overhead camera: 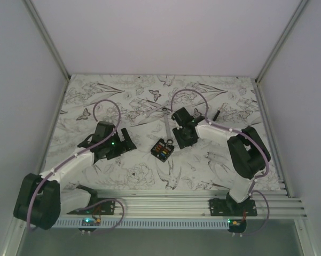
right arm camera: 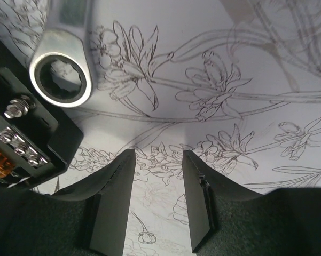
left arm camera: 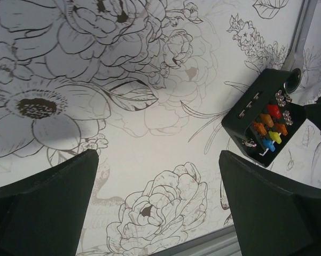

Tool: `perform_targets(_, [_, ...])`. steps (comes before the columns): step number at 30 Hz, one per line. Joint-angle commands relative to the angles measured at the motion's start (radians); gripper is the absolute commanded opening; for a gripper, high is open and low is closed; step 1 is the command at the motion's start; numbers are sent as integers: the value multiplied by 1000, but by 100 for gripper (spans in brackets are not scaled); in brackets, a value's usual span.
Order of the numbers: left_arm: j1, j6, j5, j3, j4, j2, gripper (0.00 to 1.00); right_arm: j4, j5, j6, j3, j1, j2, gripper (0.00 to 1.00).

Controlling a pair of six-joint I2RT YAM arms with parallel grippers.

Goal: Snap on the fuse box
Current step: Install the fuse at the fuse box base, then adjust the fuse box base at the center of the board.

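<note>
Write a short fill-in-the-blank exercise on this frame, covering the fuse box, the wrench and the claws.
1. The fuse box shows its fuses, with no ____ on it.
2. The wrench lies with its ____ end next to the fuse box.
3. The left claw and the right claw are both open and hold ____.
Missing words: lid; ring; nothing.

You've got one small black plastic fuse box, one silver metal wrench, one thin black stick.
</note>
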Motion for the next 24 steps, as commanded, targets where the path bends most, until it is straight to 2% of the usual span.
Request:
perform_targets(1, [-28,25,19,46,5,51,100,9,-5,23,-10,24,-20,47])
perform_targets(7, [-44,25,11,60,6,77,100,64,-54,6,43,47,36,46])
perform_targets(16, [-45,28,0,52,4,79,100,85,-45,-25,156,52,101,48])
perform_targets(20, [-46,35,9,59,3,96,100,41,62,2,93,33,6,58])
perform_targets(24, [-45,38,23,65,2,99,100,-5,100,63,-15,-43,-144,70])
